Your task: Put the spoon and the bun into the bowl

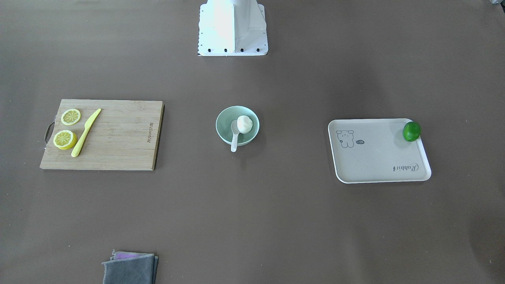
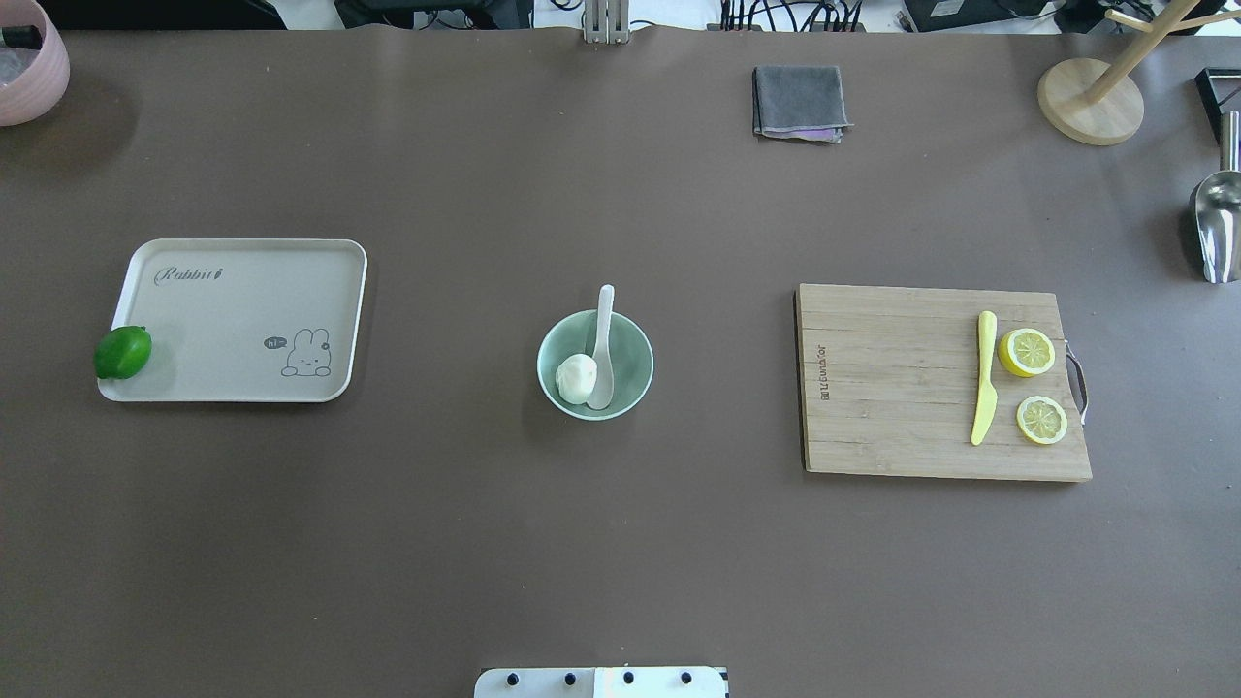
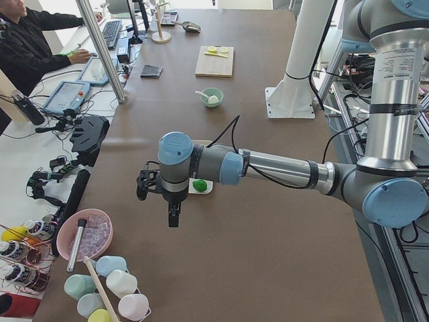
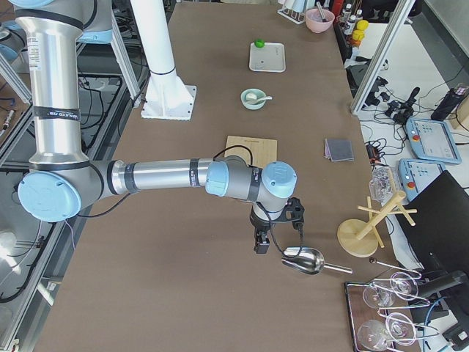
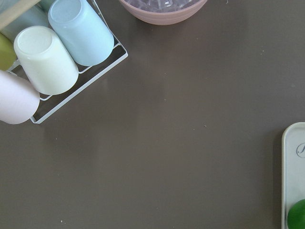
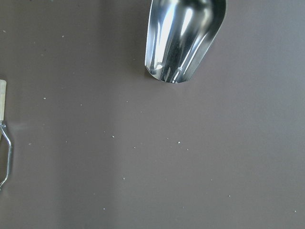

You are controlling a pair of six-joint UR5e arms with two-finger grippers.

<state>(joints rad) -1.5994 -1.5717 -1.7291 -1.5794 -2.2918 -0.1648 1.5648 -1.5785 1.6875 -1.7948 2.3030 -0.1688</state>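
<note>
The mint-green bowl (image 2: 635, 354) stands at the table's middle, also seen in the front view (image 1: 225, 120). The white bun (image 2: 576, 377) lies inside it. The white spoon (image 2: 603, 339) rests with its scoop in the bowl beside the bun, its handle sticking out over the rim. Both show in the front view, bun (image 1: 244, 123) and spoon (image 1: 234, 136). My left gripper (image 3: 173, 218) hangs over the table's left end near the tray. My right gripper (image 4: 260, 246) hangs over the right end by a metal scoop. I cannot tell whether either is open or shut.
A beige tray (image 2: 242, 310) with a green lime (image 2: 123, 351) lies left. A wooden cutting board (image 2: 902, 388) with lemon halves and a yellow knife (image 2: 984, 390) lies right. A grey cloth (image 2: 799, 102), a metal scoop (image 2: 1217, 228), a wooden stand (image 2: 1091, 97) and a cup rack (image 5: 47, 62) sit at the edges.
</note>
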